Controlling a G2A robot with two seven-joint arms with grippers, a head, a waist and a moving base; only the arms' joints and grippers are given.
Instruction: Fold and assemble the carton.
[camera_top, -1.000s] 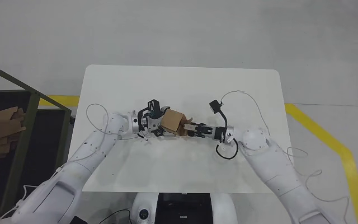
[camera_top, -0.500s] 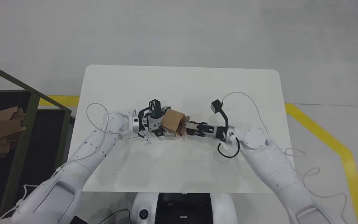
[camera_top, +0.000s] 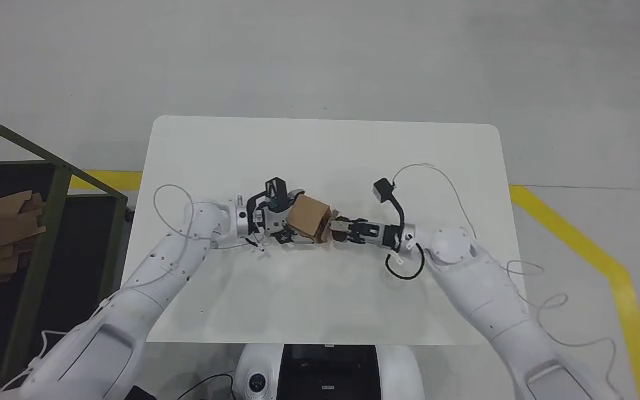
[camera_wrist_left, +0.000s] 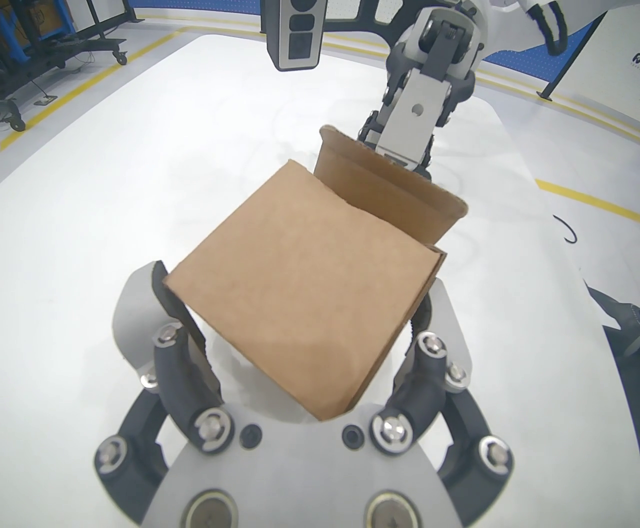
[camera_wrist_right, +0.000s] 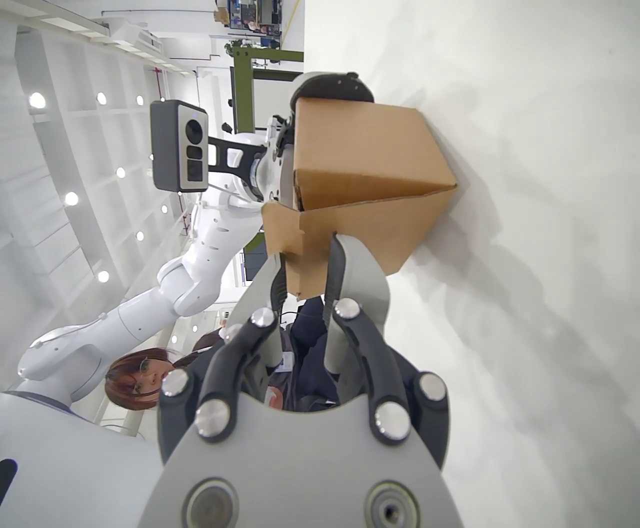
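Note:
A small brown carton (camera_top: 310, 214) lies on its side near the middle of the white table (camera_top: 420, 160). My left gripper (camera_top: 279, 224) is open around the carton, one finger on each side wall (camera_wrist_left: 292, 305). The carton's closed panel (camera_wrist_left: 280, 260) faces the left wrist camera. At the far, open end a flap (camera_wrist_left: 390, 200) sticks out. My right gripper (camera_top: 336, 227) comes in from the opposite side and is still part open around that flap (camera_wrist_right: 300, 235), its fingertips (camera_wrist_right: 340, 260) not yet pinching the cardboard edge. The carton's body (camera_wrist_right: 365, 150) rests against the table.
Thin cables (camera_top: 430, 170) loop over the table beside each arm. A green rack holding flat cardboard (camera_top: 20, 215) stands off the table's left edge. Bare table lies beyond the carton toward the far edge.
The right gripper has stayed close to the carton and partly closed around the flap that stuck out a second ago. The left gripper and carton have barely shifted.

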